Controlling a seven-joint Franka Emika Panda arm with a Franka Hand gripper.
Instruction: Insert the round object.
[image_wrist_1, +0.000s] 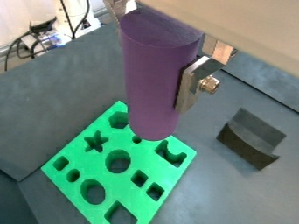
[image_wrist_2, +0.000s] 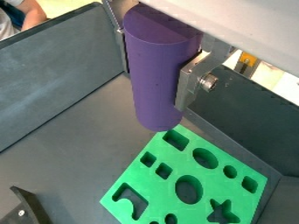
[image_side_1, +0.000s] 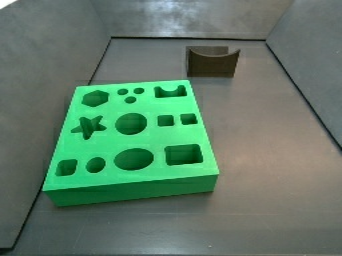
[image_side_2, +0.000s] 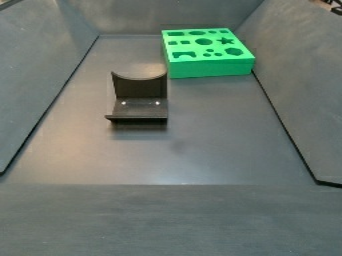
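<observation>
My gripper (image_wrist_1: 156, 79) is shut on the round object (image_wrist_1: 155, 87), a tall matte purple cylinder, held upright in both wrist views (image_wrist_2: 155, 74). One silver finger (image_wrist_1: 193, 83) presses its side. The cylinder hangs well above the green board (image_wrist_1: 117, 171). The board's mid-sized round hole (image_wrist_1: 119, 159) is open, also in a side view (image_side_1: 131, 123). Neither side view shows the gripper or the cylinder. The board lies flat on the grey floor (image_side_2: 205, 52).
A dark fixture (image_side_1: 211, 61) with a curved notch stands apart from the board, also seen in a side view (image_side_2: 138, 95) and a wrist view (image_wrist_1: 253, 136). Grey walls (image_side_1: 54, 60) enclose the floor. The board has several other shaped holes.
</observation>
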